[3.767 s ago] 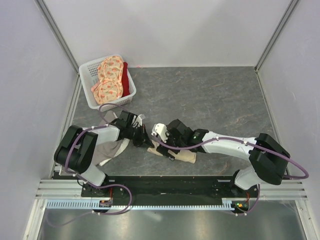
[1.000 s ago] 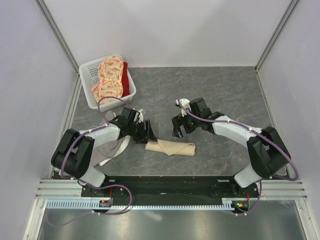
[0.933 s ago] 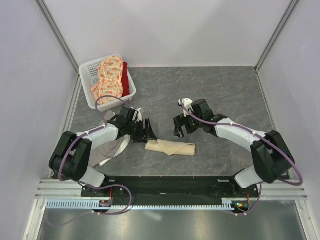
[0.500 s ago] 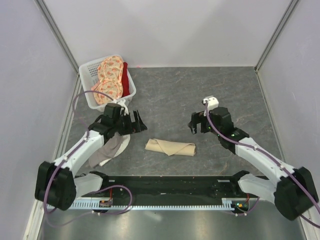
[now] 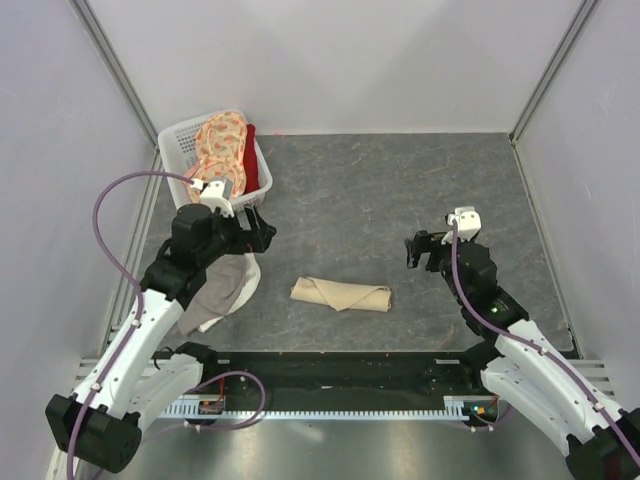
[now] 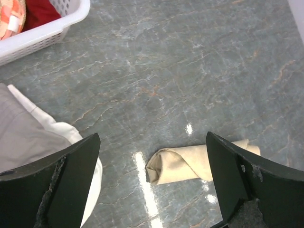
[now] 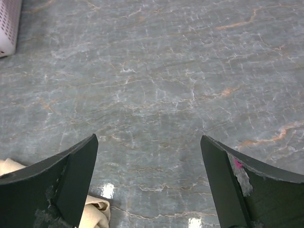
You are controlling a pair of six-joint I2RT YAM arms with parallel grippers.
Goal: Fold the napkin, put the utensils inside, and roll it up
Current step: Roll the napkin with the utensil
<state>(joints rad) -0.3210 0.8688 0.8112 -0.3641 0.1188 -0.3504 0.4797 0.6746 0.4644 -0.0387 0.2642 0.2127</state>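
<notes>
The beige napkin [image 5: 340, 295] lies rolled into a short tube on the grey table, near the front middle. Its left end [image 6: 185, 164] shows in the left wrist view, and a small corner [image 7: 96, 209] shows in the right wrist view. The utensils are hidden. My left gripper [image 5: 262, 232] hangs open above the table, up and left of the roll, its jaws [image 6: 152, 137] wide with nothing between them. My right gripper [image 5: 417, 248] is raised to the right of the roll, also open [image 7: 148, 137] over bare table.
A white basket [image 5: 178, 170] with orange floral and red cloths stands at the back left, its rim [image 6: 42, 31] also in the left wrist view. A grey-and-white cloth [image 5: 225, 290] lies crumpled left of the roll, under the left arm.
Both arms have drawn back and up from the rolled napkin, left arm to the left, right arm to the right. The left jaws spread wider. The roll has stayed put.
</notes>
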